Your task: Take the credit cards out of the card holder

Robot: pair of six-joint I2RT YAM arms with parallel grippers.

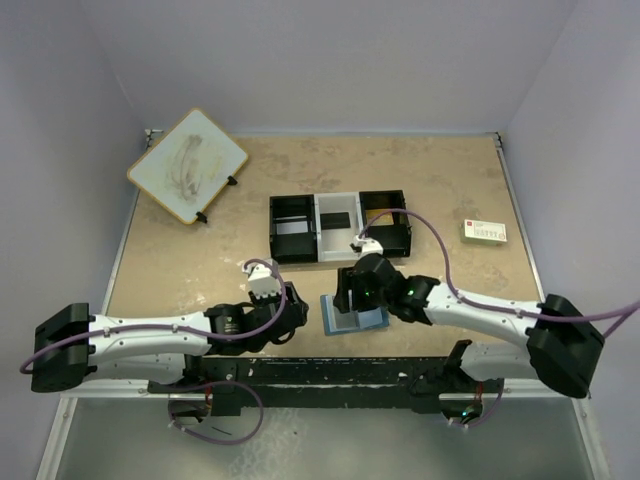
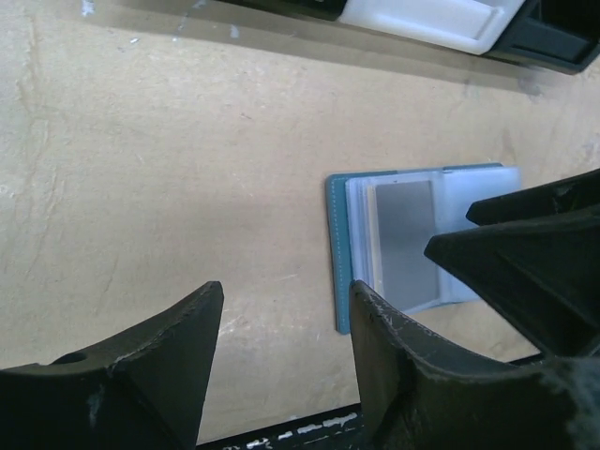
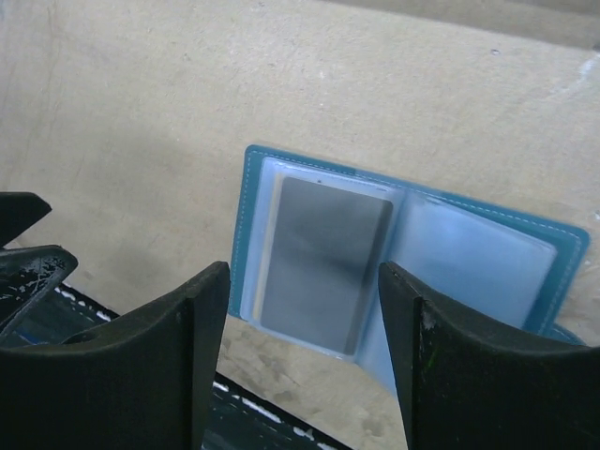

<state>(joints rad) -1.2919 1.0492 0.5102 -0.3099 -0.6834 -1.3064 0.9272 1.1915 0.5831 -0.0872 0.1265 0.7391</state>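
The card holder (image 3: 469, 253) lies opened flat on the table (image 1: 200, 250) close to its near edge, on the near side of the black-and-white three-compartment tray (image 1: 340, 228), with a grey card (image 3: 323, 262) seated in one of its clear pockets. The right gripper (image 3: 302, 281) is positioned over the holder with its jaws spread and nothing pinched between them. The left gripper (image 2: 286, 295) stands beside the holder over bare table, jaws likewise spread and empty.
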